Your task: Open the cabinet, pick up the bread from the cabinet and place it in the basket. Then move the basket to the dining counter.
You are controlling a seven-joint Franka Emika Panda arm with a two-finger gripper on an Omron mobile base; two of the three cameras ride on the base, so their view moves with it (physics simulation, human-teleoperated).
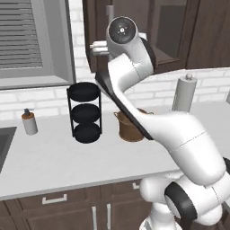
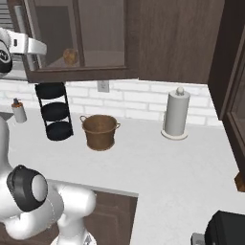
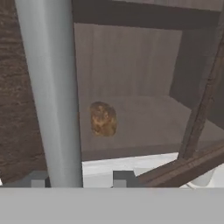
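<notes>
The cabinet (image 2: 103, 36) hangs over the counter, dark brown with glass doors. Its long silver bar handle (image 3: 50, 96) stands upright between my fingertips. My gripper (image 3: 81, 178) is open around the bar, which lies close to the left finger and leaves a gap to the right one. The hand is also at the door's left edge (image 2: 40, 48), high above the counter (image 1: 95, 46). The bread (image 3: 103, 119) lies on the shelf behind the glass (image 2: 70, 56). The basket (image 2: 100, 131) stands empty on the counter, partly behind my arm (image 1: 128, 130). The dining counter is out of view.
A black three-tier rack (image 2: 55, 112) stands left of the basket, a soap bottle (image 2: 19, 111) and a sink (image 1: 3, 143) further left. A paper towel roll (image 2: 176, 115) stands to the right. Another dark cabinet door (image 2: 234, 95) juts at the far right.
</notes>
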